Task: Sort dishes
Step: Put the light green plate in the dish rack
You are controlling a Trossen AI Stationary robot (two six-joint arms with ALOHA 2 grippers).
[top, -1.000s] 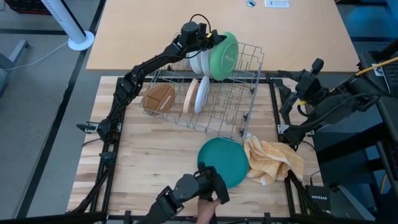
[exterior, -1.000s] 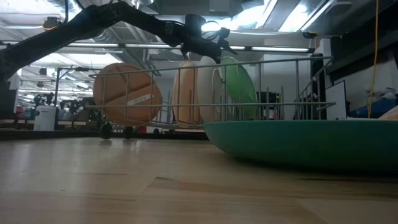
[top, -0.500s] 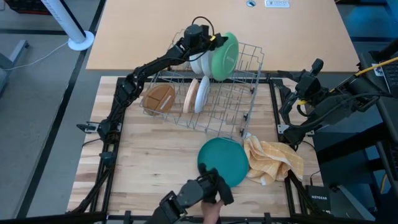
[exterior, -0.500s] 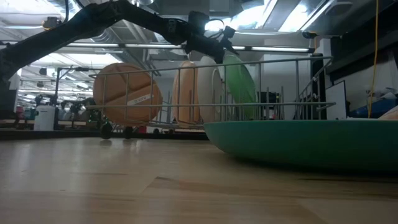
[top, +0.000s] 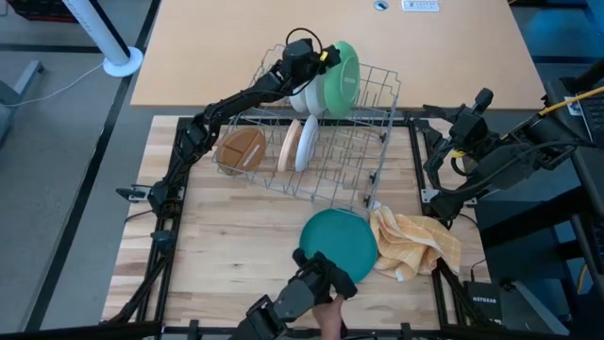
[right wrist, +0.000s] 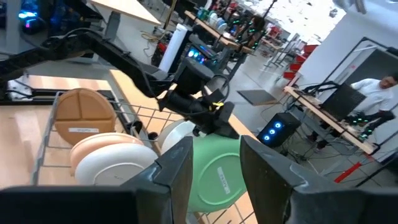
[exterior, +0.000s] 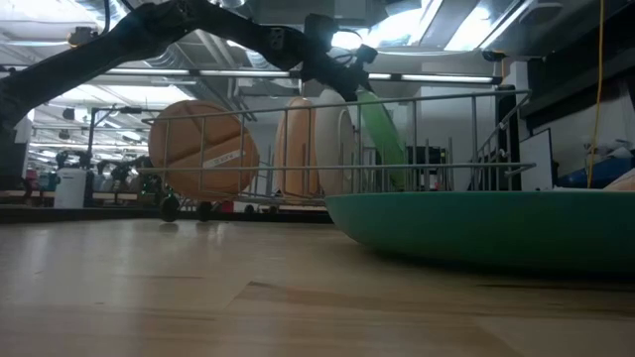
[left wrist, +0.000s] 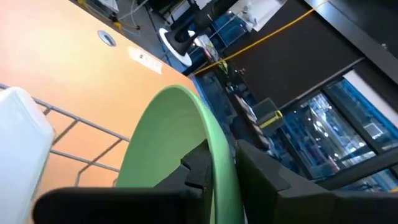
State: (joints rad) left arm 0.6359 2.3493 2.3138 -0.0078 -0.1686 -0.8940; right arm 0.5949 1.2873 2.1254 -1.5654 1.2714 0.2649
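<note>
A light green plate [top: 343, 80] stands on edge at the far end of the grey wire rack [top: 370, 151], and my left gripper [left wrist: 221, 152] is shut on its upper rim. A white plate [top: 304, 96] stands just left of it. A brown plate [top: 241, 149], a tan plate [top: 289, 144] and another white plate [top: 306, 142] stand upright in the rack's near row. A teal plate [top: 340, 244] lies flat on the table. My right gripper [right wrist: 214, 158] waits open beyond the table's right edge, facing the rack. My left gripper pinches the green plate's upper rim [left wrist: 217, 134] between its two fingers, one finger [left wrist: 198, 169] on each face. It comes in level from the table's left side. The plate stands tilted, with its lower edge [exterior: 392, 174] down inside the rack.
A yellow checked cloth [top: 415, 244] lies crumpled against the teal plate's right side. At the table's near edge a dark arm-like device [top: 307, 293] is held by a person's hand [top: 326, 326]. Bare wood lies at the near left.
My left gripper has swung a little toward the table's right edge and turned at the wrist. The green plate has turned with it and now shows narrower, more edge-on, in the low view. The device at the near edge has shifted rightward.
</note>
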